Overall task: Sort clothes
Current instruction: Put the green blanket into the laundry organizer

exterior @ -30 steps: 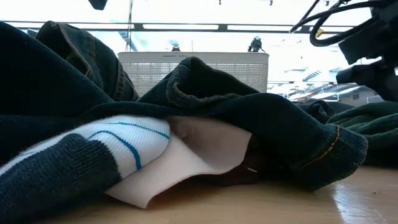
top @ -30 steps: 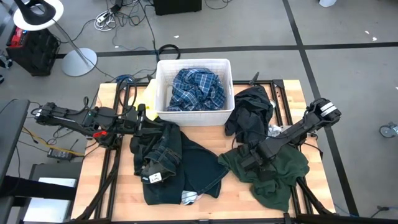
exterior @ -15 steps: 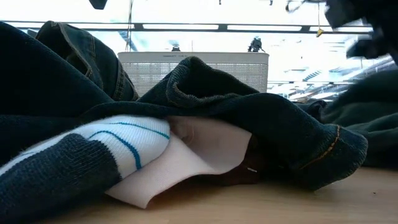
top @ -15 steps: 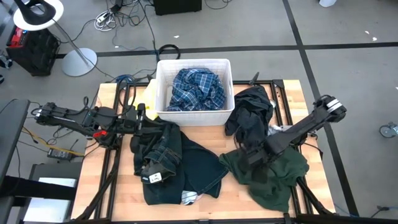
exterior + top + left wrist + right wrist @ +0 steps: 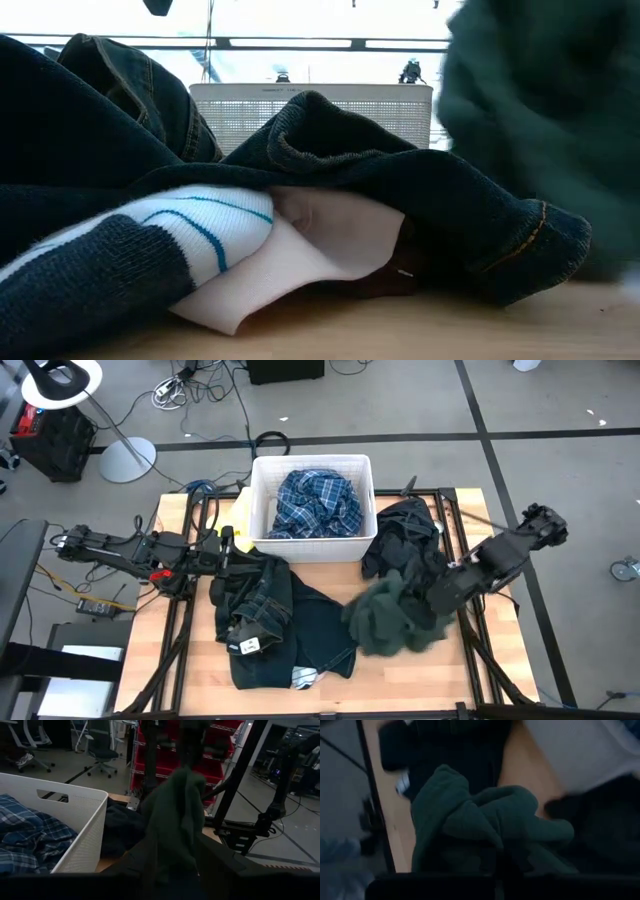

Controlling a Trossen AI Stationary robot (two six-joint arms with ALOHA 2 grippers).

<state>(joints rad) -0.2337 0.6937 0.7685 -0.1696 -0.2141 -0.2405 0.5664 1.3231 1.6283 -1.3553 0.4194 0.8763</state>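
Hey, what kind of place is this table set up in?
Likely a robotics lab or workshop: loose cables on a grey floor taped with black lines, office chairs, and red storage bins on wire shelving behind the table.

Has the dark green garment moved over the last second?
Yes. The dark green garment, shut in the right claw, has been lifted off the table and bunched, shifting toward the white bin.

Bright overhead view; wrist views dim, blurred.
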